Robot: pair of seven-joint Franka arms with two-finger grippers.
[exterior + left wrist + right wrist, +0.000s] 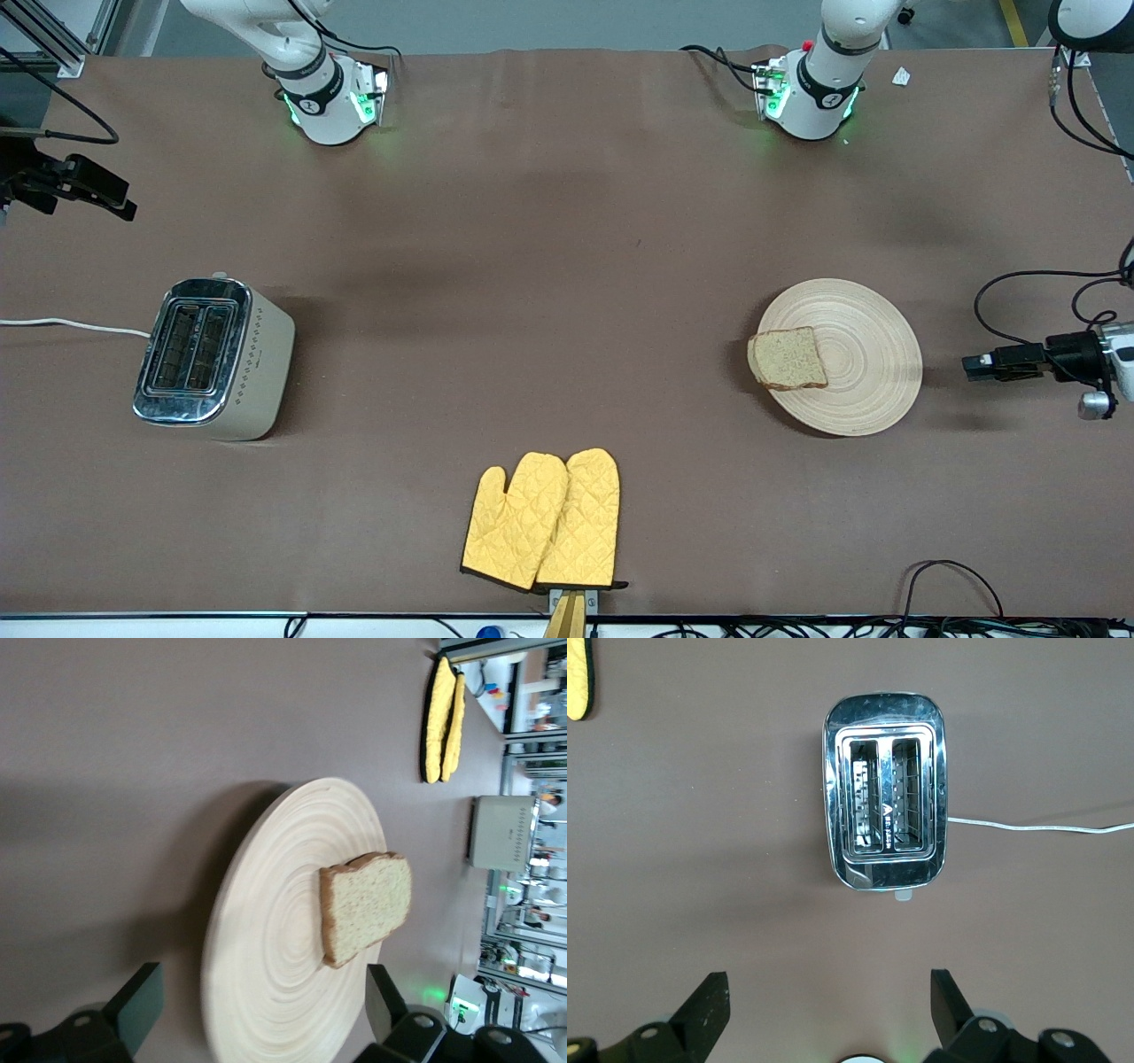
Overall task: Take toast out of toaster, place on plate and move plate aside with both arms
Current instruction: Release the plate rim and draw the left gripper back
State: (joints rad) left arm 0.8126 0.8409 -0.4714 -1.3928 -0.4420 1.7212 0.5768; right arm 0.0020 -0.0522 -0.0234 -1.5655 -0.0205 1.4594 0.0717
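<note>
brown worktop (567,292) carries the plate (864,354) with toast (788,358) hanging over its rim, toaster (213,358) empty, left tool (257,1005) beside the plate and right tool (824,1005) above the toaster both wide open holding nothing, so a jerky push could slide the toast off.

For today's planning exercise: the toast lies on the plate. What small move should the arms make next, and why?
Probably ease the left gripper in onto the plate rim. Its fingers are open and facing the plate. The toast lies flat at the plate's edge, and both toaster slots are empty, so only moving the plate aside remains.
</note>
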